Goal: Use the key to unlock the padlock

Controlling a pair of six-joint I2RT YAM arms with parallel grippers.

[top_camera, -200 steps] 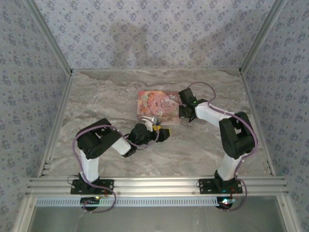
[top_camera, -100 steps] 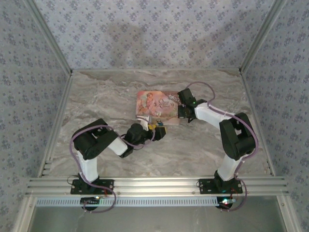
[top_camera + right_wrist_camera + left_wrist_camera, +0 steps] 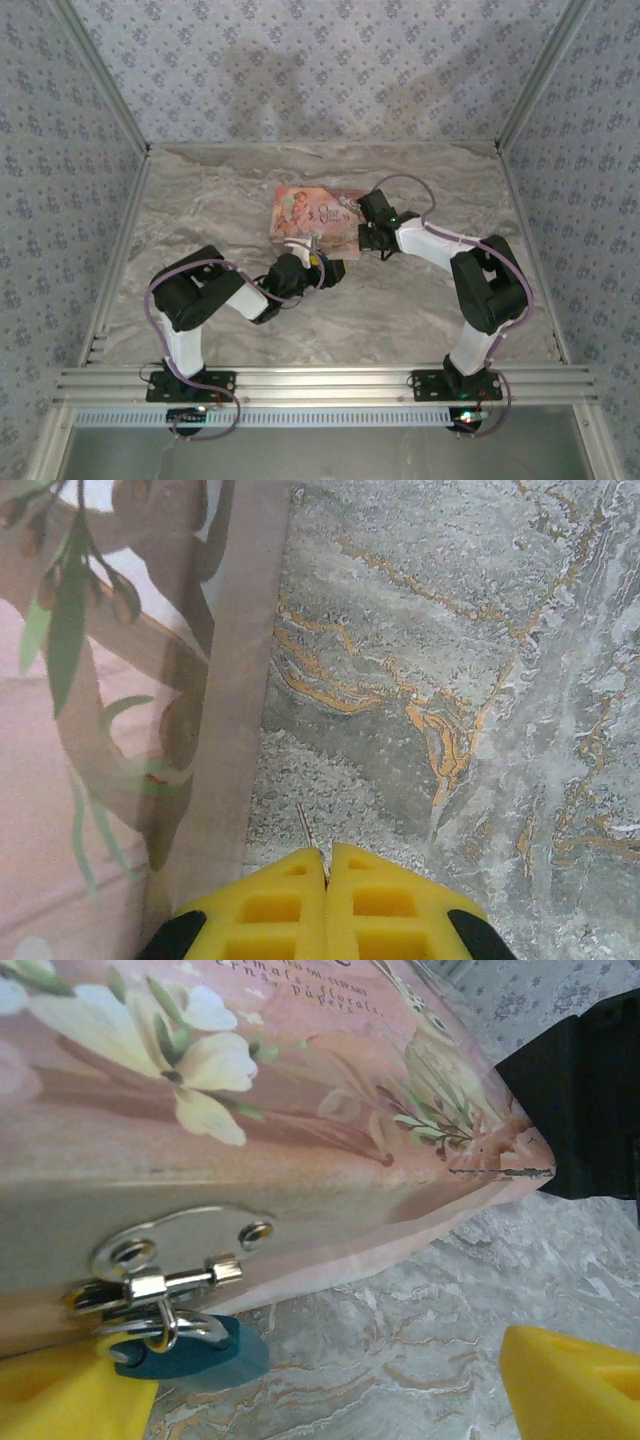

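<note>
The padlock [image 3: 200, 1352] hangs from the pink box's [image 3: 300, 1110] clasp [image 3: 170, 1260], its cursive lettering illegible, between the wide-spread left tool [image 3: 315, 1388]; the right tool [image 3: 327, 868] is pinched closed on the table [image 3: 450, 680].

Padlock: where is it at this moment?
The padlock hangs from the silver hasp on the pink box, lower left in the left wrist view, beside one of the left arm's yellow fingers.
</note>
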